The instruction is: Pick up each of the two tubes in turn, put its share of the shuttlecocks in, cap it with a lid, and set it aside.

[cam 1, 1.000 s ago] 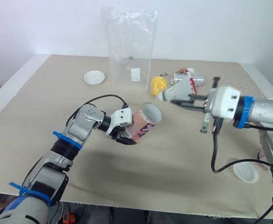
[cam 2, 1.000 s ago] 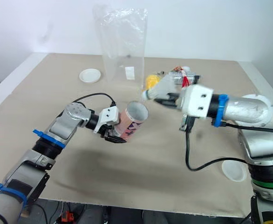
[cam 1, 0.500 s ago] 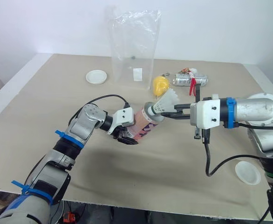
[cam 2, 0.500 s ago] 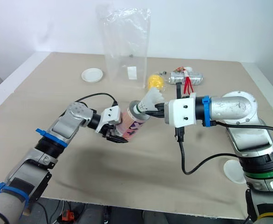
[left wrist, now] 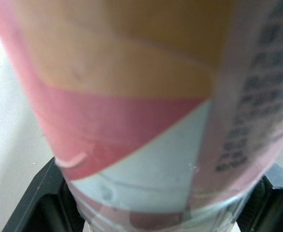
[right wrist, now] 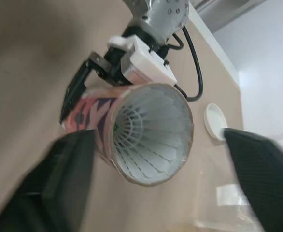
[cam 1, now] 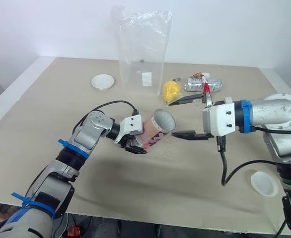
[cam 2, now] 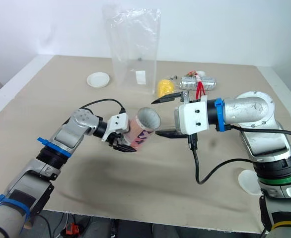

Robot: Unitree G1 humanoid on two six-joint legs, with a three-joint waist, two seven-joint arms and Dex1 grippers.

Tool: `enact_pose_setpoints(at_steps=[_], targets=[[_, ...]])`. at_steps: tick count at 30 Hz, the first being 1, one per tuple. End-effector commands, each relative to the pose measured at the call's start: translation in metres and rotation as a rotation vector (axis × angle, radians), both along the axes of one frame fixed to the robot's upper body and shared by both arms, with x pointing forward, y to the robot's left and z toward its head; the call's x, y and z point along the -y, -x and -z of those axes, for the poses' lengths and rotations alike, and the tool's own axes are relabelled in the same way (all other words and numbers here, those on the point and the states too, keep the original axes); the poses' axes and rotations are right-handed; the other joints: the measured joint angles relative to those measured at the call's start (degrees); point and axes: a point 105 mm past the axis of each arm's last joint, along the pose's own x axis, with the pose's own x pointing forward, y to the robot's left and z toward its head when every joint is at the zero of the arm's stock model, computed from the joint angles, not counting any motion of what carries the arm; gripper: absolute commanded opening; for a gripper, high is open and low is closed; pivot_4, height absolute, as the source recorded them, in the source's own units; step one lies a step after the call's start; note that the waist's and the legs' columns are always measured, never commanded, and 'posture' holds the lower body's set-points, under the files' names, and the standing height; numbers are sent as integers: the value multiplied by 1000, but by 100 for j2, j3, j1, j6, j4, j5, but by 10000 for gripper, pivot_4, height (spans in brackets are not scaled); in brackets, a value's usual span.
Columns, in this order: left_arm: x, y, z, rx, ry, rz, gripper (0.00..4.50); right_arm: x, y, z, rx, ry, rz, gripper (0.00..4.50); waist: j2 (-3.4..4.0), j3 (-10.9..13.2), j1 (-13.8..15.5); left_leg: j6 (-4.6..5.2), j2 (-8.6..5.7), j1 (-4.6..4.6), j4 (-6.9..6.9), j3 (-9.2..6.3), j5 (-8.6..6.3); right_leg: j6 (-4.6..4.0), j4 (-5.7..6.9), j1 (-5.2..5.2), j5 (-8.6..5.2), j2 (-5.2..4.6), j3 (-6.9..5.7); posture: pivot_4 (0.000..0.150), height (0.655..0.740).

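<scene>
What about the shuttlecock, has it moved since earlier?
Yes: the shuttlecock stuck out of the tube; now it sits down inside, the tube held still by the left gripper. The right gripper is open.

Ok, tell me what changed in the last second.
The right gripper carried a white shuttlecock into the mouth of the tube, let go and now hangs open before it. The left gripper kept its hold on the tilted tube. The plastic bag, both lids and yellow rounded object stayed put.
</scene>
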Motion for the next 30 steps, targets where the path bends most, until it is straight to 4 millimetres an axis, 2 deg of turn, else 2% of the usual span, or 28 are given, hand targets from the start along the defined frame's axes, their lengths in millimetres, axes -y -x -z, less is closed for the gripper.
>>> enact_pose_setpoints(at_steps=[1,3,5,10,13,16,18,21,30], targets=[[-1,3,11,-21,-42,9,33705,12,4,-39,-47,-198,56,44706,0,0,1,0,0,0,0,0,0,-1,0,0,1,-1,0,1500,7400],[-3,3,12,-2,-65,19,33705,23,-1,-51,-174,-319,126,44706,-1,0,0,0,0,-1,0,-1,0,-12,0,1,7,-1,0,1500,7400],[-5,2,15,28,-103,34,33705,30,-3,-52,-295,-362,180,44706,-1,0,0,0,0,0,0,-1,0,-38,0,1,22,-2,0,1500,7400],[-2,3,11,77,-137,79,33705,38,-7,-48,-438,-361,264,44706,0,0,-13,0,3,4,-1,-1,0,-45,0,1,22,-1,-5,1500,7400],[1,3,6,85,-132,94,33705,33,-12,-47,-417,-314,286,37024,0,0,-23,0,4,4,0,3,0,-36,0,-2,18,-2,-5,1500,7400],[4,3,3,84,-128,101,33705,12,-8,-33,-369,-143,256,21781,2,0,-27,0,6,3,-1,6,0,-13,0,-8,5,-2,-6,1500,7400],[4,3,2,79,-129,108,33705,-2,-4,-24,-385,-87,224,9736,2,0,-23,0,6,-3,-3,5,-1,-11,0,-14,-3,-2,-8,1500,7400],[6,5,2,65,-124,118,33705,-13,-3,-20,-353,-24,186,862,2,0,-22,-3,4,-9,-3,3,-2,-8,0,-16,-7,-3,-7,1500,7400],[7,7,-4,34,-101,117,33705,-19,-16,9,-326,175,151,862,1,1,-23,-6,2,-15,-4,-2,-9,-15,1,-18,-13,-2,-10,1500,7400]])
